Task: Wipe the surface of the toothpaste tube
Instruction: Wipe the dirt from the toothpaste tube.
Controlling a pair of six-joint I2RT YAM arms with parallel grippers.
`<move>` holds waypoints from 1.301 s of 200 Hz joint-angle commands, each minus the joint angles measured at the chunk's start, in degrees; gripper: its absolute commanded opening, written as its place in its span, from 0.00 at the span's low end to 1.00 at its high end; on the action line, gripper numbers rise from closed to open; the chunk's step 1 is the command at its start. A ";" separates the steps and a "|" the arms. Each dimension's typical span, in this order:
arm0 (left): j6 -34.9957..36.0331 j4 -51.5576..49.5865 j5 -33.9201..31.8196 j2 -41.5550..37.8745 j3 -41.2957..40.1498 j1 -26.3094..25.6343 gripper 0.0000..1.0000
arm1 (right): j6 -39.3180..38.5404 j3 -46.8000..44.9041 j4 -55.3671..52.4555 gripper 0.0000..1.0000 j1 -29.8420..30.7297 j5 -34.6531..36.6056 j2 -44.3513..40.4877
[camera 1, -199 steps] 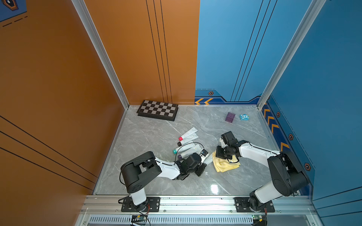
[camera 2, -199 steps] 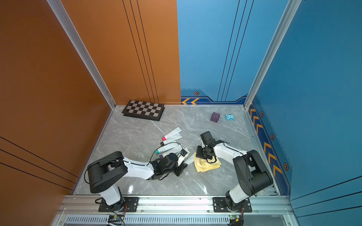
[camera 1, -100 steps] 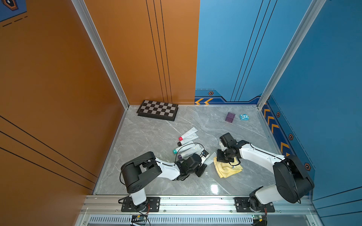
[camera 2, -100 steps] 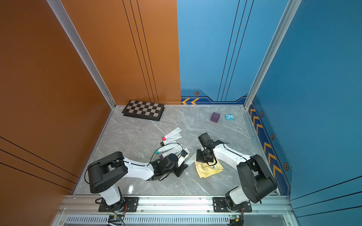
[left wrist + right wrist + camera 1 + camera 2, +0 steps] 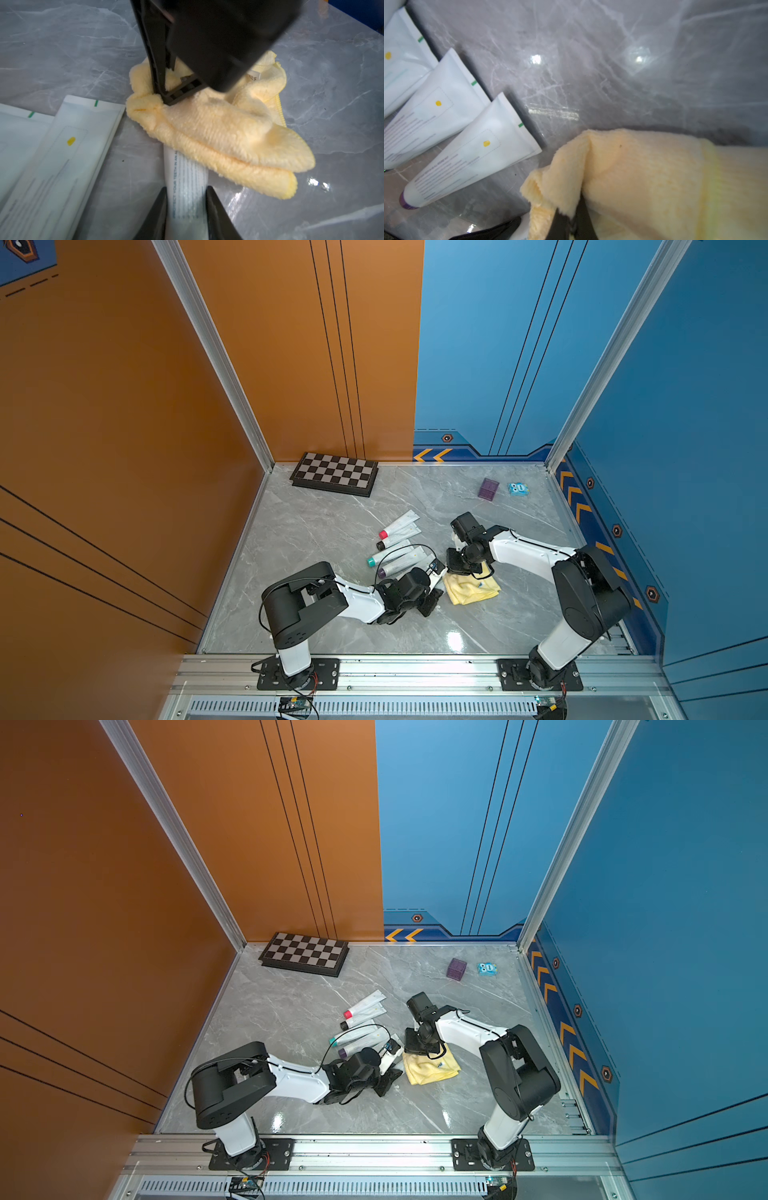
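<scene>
The toothpaste tube [image 5: 185, 188] is showing a printed line reading "PROTECT YOUR TEETH" (the finer print beside it is blurring out).

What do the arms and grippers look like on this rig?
The left arm and right arm have white links between bulky black joint housings, with thin black cables looping outside. The left gripper and right gripper are black with tapering fingers; the right's show a ribbed lattice.
</scene>
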 commanded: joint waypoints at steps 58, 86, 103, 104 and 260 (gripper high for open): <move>0.39 -17.25 2.08 5.61 -4.38 -0.68 0.12 | -0.23 -9.20 -1.97 0.00 -11.17 5.47 -9.10; 0.40 -17.11 2.08 5.91 -4.30 -0.69 0.12 | -1.65 -8.45 -4.02 0.00 -10.55 2.69 -12.71; 0.40 -17.12 2.15 5.97 -4.33 -0.73 0.12 | -2.10 -8.18 -4.21 0.00 -8.61 0.78 -13.04; 0.40 -17.10 2.15 6.03 -4.33 -0.73 0.12 | -2.11 -8.14 -4.21 0.00 -8.54 0.69 -13.07; -0.13 -16.55 1.66 5.80 -5.19 -0.96 0.12 | 1.83 -10.77 0.00 0.00 -7.39 9.57 -5.76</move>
